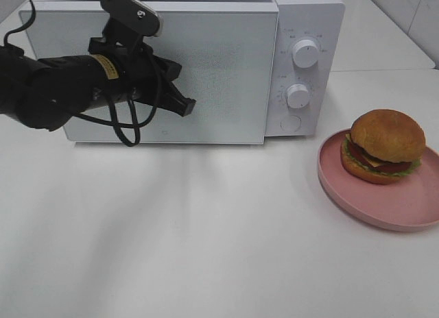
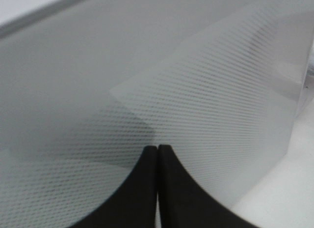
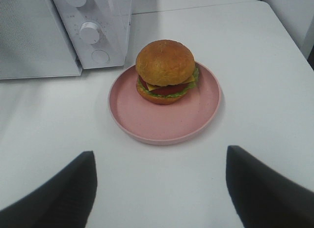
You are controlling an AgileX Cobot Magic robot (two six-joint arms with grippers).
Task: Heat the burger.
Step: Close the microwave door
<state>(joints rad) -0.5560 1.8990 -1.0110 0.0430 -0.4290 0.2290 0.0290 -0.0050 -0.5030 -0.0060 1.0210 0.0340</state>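
Note:
The burger [image 1: 384,145], a golden bun over dark patty, cheese, tomato and lettuce, sits on a round pink plate [image 1: 384,212] at the right of the table. The white microwave [image 1: 219,57] stands at the back with its door slightly ajar. My left gripper [image 1: 185,105] hovers in front of the door's middle, its fingers pressed together with nothing between them; the left wrist view shows the gripper [image 2: 158,154] shut close to the meshed door [image 2: 196,90]. In the right wrist view my right gripper [image 3: 161,154] is open above the table, short of the burger [image 3: 166,71] and plate [image 3: 162,125].
The microwave's control panel carries two knobs [image 1: 305,52] [image 1: 297,95] and a round button [image 1: 291,123] at the door's right. A black cable [image 1: 127,129] loops under the left arm. The white table [image 1: 206,249] spreads in front of the microwave.

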